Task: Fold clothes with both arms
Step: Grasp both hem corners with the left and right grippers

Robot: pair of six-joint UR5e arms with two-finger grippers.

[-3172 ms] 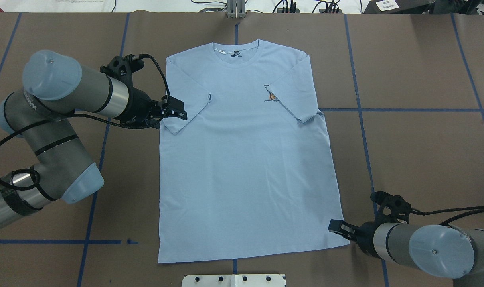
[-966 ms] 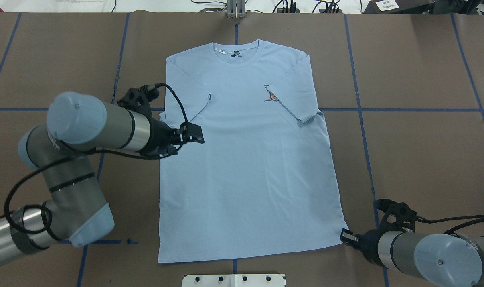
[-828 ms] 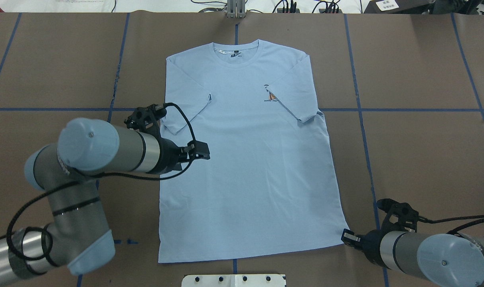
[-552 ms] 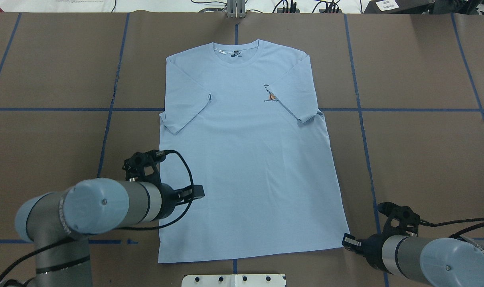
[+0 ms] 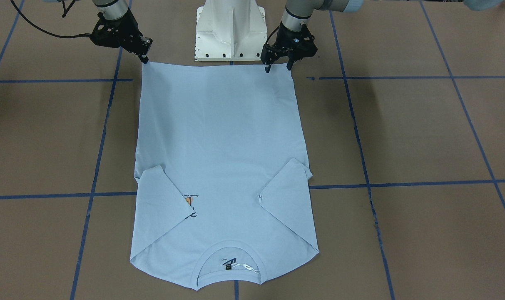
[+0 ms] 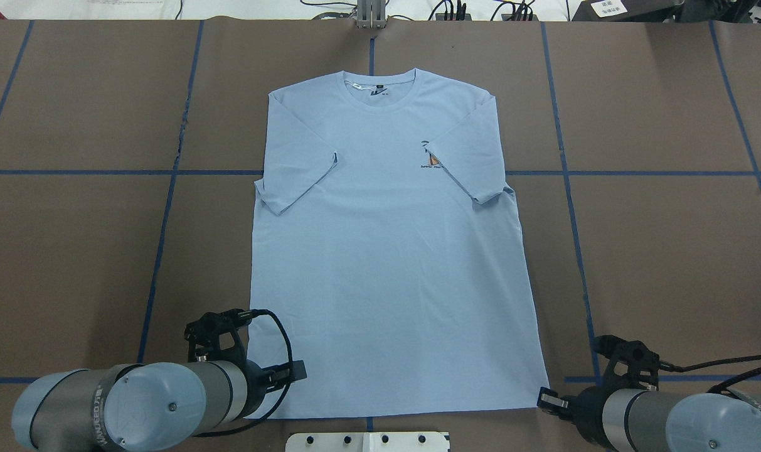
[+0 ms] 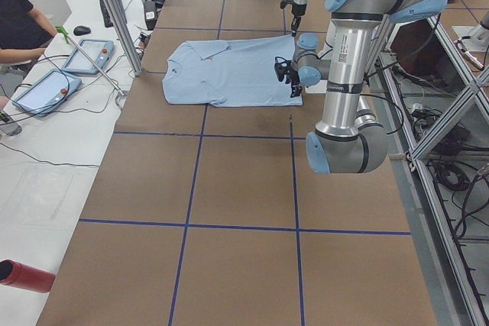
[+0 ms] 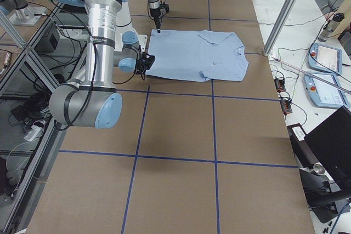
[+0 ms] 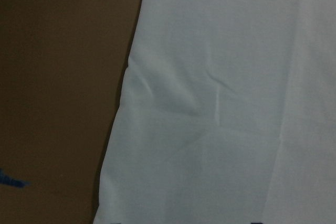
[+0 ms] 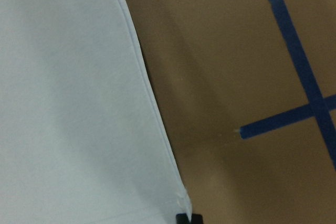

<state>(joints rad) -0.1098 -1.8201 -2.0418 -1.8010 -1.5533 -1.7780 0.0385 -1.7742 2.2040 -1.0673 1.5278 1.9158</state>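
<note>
The pale blue T-shirt [image 6: 386,251] lies flat, front up, on the brown table, both sleeves folded in over the chest. Its palm print [image 6: 430,160] is partly covered by a sleeve, and the neck label [image 6: 377,93] is at the far end. My left gripper [image 6: 298,371] is open over the near-left hem; in the front-facing view [image 5: 278,68] its jaws stand apart on the hem edge. My right gripper [image 6: 546,399] is at the near-right hem corner, shut on it, as the front-facing view [image 5: 144,58] shows. The right wrist view shows that corner [image 10: 181,198].
The white pedestal base [image 5: 229,29] stands right behind the hem between both arms. Blue tape lines [image 6: 160,238] cross the brown table. An operator [image 7: 19,20] and tablets are beyond the far side. A red cylinder [image 7: 23,276] lies off the table.
My left arm has swept from the left sleeve down to the near-left hem. My right gripper has drawn back slightly, and the whole shirt has slid a little toward the robot.
</note>
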